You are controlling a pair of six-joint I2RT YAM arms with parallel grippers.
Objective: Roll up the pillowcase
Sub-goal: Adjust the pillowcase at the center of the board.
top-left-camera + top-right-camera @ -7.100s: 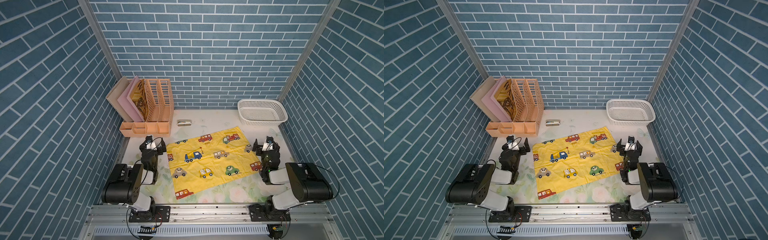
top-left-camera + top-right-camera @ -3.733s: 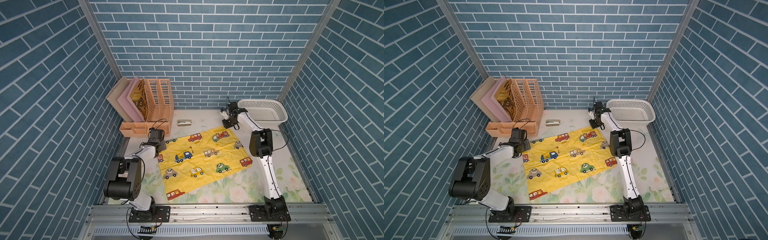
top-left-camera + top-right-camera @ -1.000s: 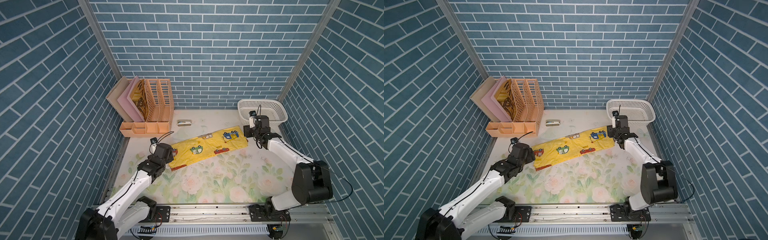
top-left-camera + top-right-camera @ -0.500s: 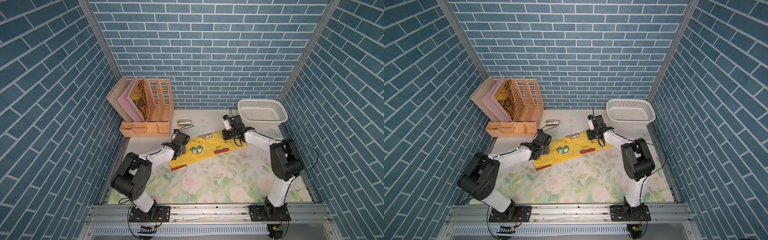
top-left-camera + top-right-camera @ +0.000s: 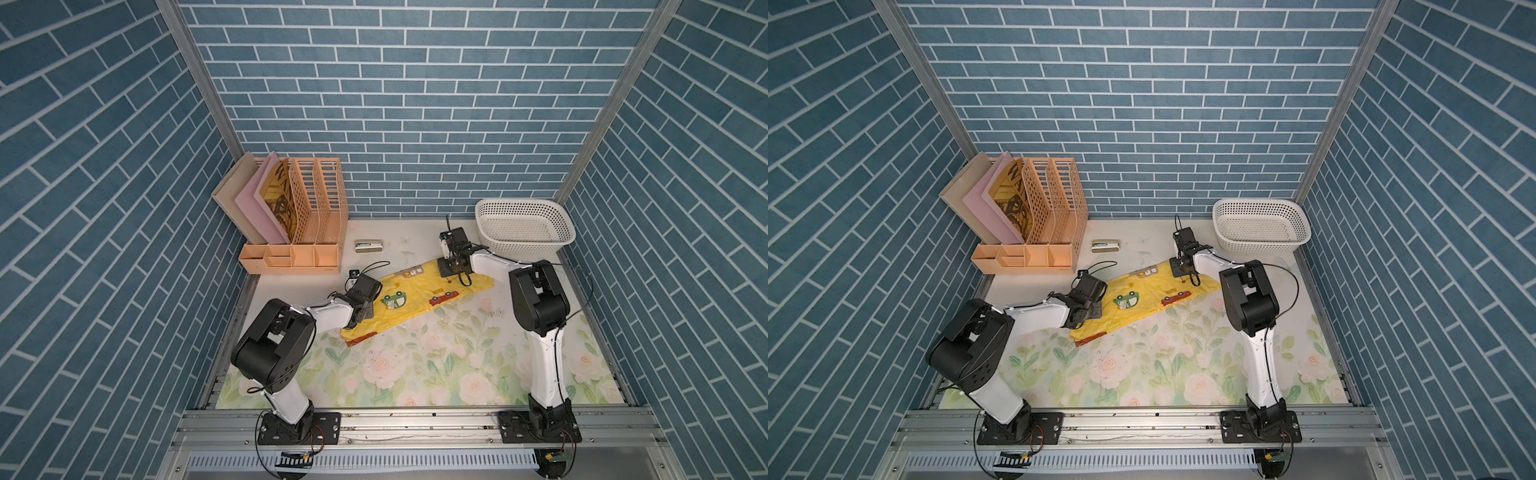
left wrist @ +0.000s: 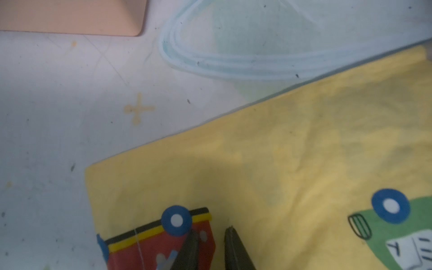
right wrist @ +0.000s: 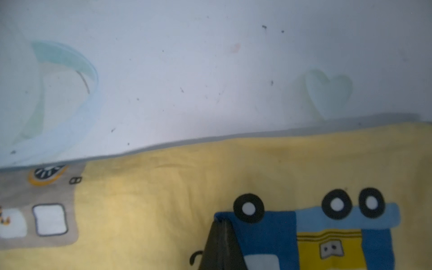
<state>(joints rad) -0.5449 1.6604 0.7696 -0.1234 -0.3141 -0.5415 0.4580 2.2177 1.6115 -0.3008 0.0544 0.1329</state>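
The yellow pillowcase point(image 5: 415, 300) point(image 5: 1142, 305) lies folded into a narrow slanted band on the table, cartoon vehicles showing. My left gripper point(image 5: 374, 301) point(image 5: 1104, 303) sits low at the band's left part, beside the green car print. In the left wrist view its fingers stand a little apart over the pillowcase point(image 6: 280, 163) at the red truck print. My right gripper point(image 5: 451, 272) point(image 5: 1181, 268) is down on the far right part. In the right wrist view its gripper point(image 7: 221, 221) is shut tight, with the pillowcase point(image 7: 163, 210) puckered at its tip on the blue truck print.
A peach desk organizer point(image 5: 291, 257) with file holders stands at the back left. A white basket point(image 5: 523, 226) is at the back right. A small stapler-like item point(image 5: 368, 246) lies behind the cloth. The floral table covering point(image 5: 415, 365) spreads across the front.
Over the last second both grippers moved inward from the band's ends onto the cloth and closed there, the left one only partly. Several seconds ago the pillowcase lay spread flat; it is now a narrow folded band.
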